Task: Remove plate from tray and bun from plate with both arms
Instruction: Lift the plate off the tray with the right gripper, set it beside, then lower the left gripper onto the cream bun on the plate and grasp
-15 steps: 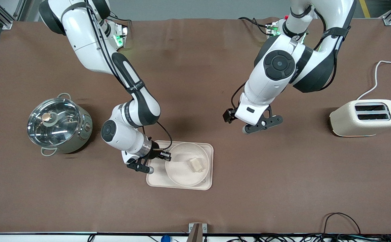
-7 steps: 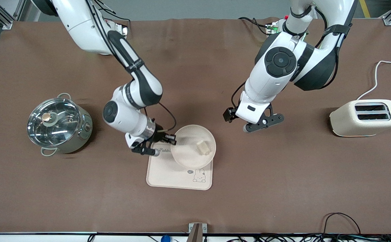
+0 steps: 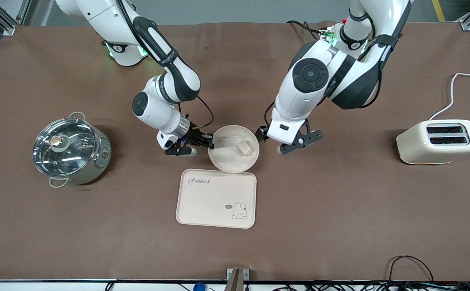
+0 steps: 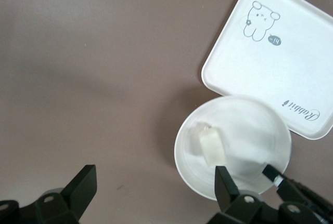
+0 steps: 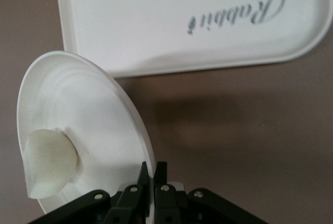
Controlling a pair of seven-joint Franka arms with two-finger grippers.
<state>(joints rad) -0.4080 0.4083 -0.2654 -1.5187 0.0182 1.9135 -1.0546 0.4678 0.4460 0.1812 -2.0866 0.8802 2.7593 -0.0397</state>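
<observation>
The round cream plate (image 3: pixel 229 155) hangs slightly tilted over the brown table, beside the tray edge that bears the word Rabbit. My right gripper (image 3: pixel 210 143) is shut on the plate's rim, one finger on each face of the rim (image 5: pixel 154 174). The pale bun (image 3: pixel 243 147) lies in the plate (image 5: pixel 88 109), on the side away from the pinched rim (image 5: pixel 49 166). My left gripper (image 3: pixel 298 142) stands open over bare table beside the plate, toward the left arm's end. In the left wrist view the plate (image 4: pixel 250 130) and bun (image 4: pixel 210 146) lie beside one finger (image 4: pixel 225 182).
The rectangular cream tray (image 3: pixel 215 202) with a rabbit drawing lies bare, nearer the front camera than the plate. A lidded steel pot (image 3: pixel 70 148) stands toward the right arm's end. A cream toaster (image 3: pixel 439 141) with its cord stands toward the left arm's end.
My right gripper has lifted the plate with the bun off the tray and carried it toward the robots' bases. The left arm has swung closer to the plate, gripper still open.
</observation>
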